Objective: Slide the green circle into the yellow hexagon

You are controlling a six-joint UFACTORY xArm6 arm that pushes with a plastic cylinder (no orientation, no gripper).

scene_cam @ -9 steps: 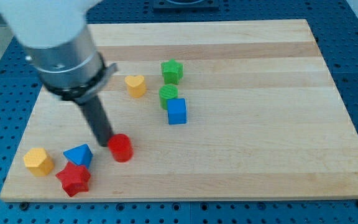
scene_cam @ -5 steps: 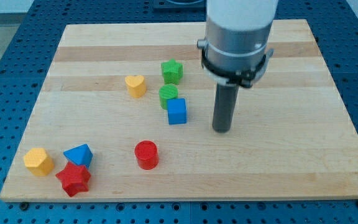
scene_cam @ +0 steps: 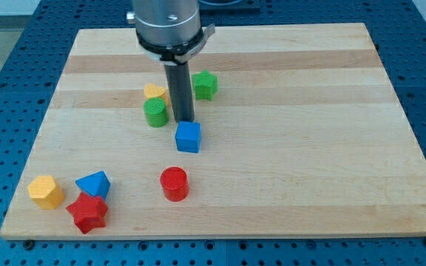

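Blue perforated metal framed the pale wooden surface [scene_cam: 309,148] on every side. No hand was fitted, so nothing was held; the arm ended in a straight dark rod, and my tip [scene_cam: 186,120] stood about midway between the surface's top and bottom edges, left of centre. Just beside my tip on the view's left sat the green circle block [scene_cam: 156,113], touching the yellow heart-shaped block [scene_cam: 154,91] behind it. Right below my tip lay the blue cube [scene_cam: 188,137], and near the rod's right was the green star-like block [scene_cam: 205,85]. Well apart, in the surface's bottom-left corner, rested the yellow hexagon block [scene_cam: 46,191], with the blue triangular block [scene_cam: 94,183] and red star block [scene_cam: 87,213] just beside it. A red cylinder block [scene_cam: 174,183] stood near the bottom edge.
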